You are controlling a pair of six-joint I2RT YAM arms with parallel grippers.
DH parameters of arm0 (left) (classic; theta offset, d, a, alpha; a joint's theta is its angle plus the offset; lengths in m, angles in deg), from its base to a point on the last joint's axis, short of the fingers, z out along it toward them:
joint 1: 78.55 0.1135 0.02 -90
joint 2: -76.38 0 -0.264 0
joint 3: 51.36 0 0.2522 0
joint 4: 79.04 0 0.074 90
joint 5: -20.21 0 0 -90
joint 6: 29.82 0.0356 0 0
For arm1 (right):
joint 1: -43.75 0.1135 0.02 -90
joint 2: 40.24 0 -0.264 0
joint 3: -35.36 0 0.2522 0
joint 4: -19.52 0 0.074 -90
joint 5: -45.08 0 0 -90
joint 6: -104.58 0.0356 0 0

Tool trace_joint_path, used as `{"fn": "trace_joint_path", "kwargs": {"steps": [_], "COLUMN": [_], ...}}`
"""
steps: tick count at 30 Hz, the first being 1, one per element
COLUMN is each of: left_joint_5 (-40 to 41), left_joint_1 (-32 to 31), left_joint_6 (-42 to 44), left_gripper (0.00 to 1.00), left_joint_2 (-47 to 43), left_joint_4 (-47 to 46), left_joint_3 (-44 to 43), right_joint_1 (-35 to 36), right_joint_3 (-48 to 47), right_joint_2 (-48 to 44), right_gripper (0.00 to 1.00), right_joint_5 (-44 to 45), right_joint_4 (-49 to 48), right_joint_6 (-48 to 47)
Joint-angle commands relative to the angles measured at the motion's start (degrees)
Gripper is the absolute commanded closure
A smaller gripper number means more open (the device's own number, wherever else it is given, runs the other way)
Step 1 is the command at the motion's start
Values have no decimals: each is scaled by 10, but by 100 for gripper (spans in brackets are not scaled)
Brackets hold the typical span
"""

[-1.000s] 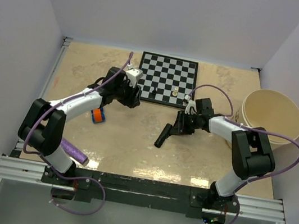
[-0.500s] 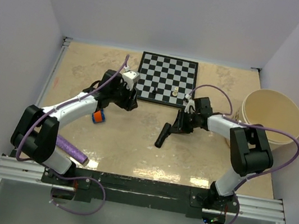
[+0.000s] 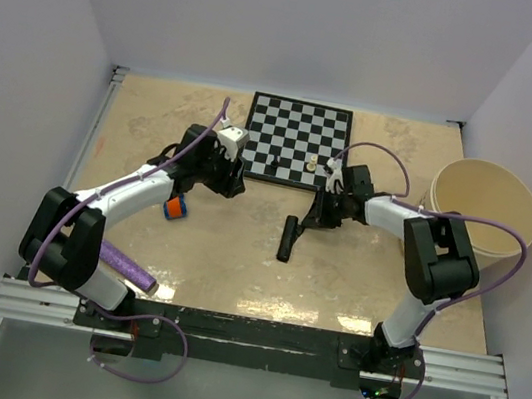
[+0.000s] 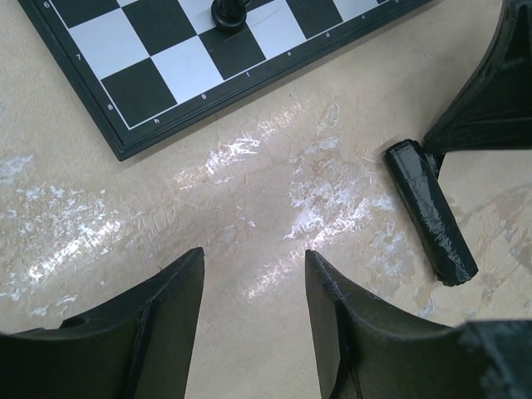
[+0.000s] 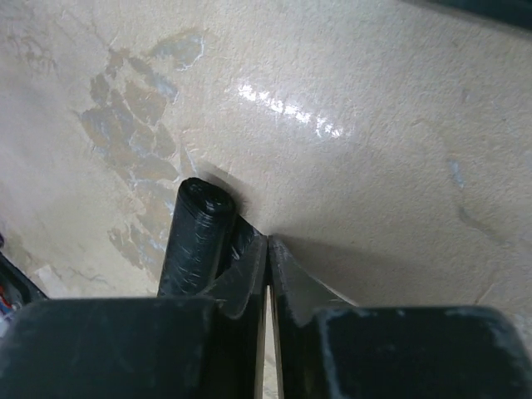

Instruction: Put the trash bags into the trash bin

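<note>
Right gripper [image 5: 268, 243] jaws are closed on the loose end of the trash bag roll [image 5: 196, 237] beside them: likely grasping, not nudging. Left gripper [image 4: 253, 268] jaws gape, idle.

Robot test bench in a lab
White walls [image 3: 304, 23] box in a scuffed beige table [image 3: 237, 256]; a left arm [image 3: 136, 189] and right arm [image 3: 390, 217] are bolted to a metal rail [image 3: 37, 303] at its edge, beside a chessboard [image 3: 297, 134] and a bin [image 3: 485, 199].
</note>
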State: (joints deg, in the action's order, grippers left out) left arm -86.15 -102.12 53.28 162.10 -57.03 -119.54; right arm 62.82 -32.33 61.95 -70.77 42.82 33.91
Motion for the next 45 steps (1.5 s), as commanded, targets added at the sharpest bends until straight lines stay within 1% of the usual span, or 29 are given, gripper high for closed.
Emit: {"fn": "trace_joint_path", "kwargs": {"steps": [1, 3, 6, 8, 11, 12, 13, 14, 15, 17, 19, 23, 24, 27, 31, 37, 40, 45], "left_joint_5": [-15, -19, -32, -44, -81, -83, -78, -65, -58, -76, -104, -156, -165, -149, -159, -175, -177, -170], "left_joint_1": [9, 11, 14, 14, 15, 15, 15, 15, 16, 21, 27, 40, 42, 48, 63, 75, 76, 76], "left_joint_6": [-10, -13, -16, -17, -25, -30, -39, -47, -52, -52, -58, -98, -106, -114, -127, -139, -145, -141], "left_gripper": [44, 44, 44, 44, 44, 40, 31, 0, 0, 0, 0, 0, 1, 4, 7, 13, 16, 24], "left_joint_2": [-8, -9, -12, -12, -13, -13, -12, -11, -12, -13, -2, 24, 31, 52, 83, 117, 132, 152], "left_joint_4": [-12, -12, -13, -17, -35, -39, -46, -53, -62, -93, -98, -143, -155, -159, -159, -168, -170, -161], "left_joint_3": [6, 8, 14, 17, 26, 29, 32, 35, 42, 60, 68, 83, 84, 72, 54, 40, 30, 12], "right_joint_1": [-2, -2, 1, 4, 12, 16, 19, 24, 32, 39, 43, 44, 44, 45, 45, 44, 44, 44], "right_joint_3": [10, -5, -43, -70, -106, -121, -133, -149, -165, -187, -204, -247, -259, -290, -326, -407, -438, -456], "right_joint_2": [36, 21, -20, -45, -65, -64, -65, -65, -60, -56, -59, -74, -77, -88, -108, -119, -120, -134], "right_gripper": [100, 100, 100, 100, 100, 100, 100, 100, 100, 100, 100, 100, 100, 100, 100, 100, 100, 100], "right_joint_5": [124, 120, 79, 41, -49, -90, -128, -166, -188, -220, -232, -247, -248, -251, -257, -256, -251, -249], "right_joint_4": [52, 59, 83, 97, 108, 112, 114, 124, 141, 162, 174, 152, 145, 140, 146, 204, 219, 213], "right_joint_6": [-35, -52, -89, -115, -143, -160, -178, -217, -250, -278, -293, -277, -273, -267, -271, -322, -329, -313]}}
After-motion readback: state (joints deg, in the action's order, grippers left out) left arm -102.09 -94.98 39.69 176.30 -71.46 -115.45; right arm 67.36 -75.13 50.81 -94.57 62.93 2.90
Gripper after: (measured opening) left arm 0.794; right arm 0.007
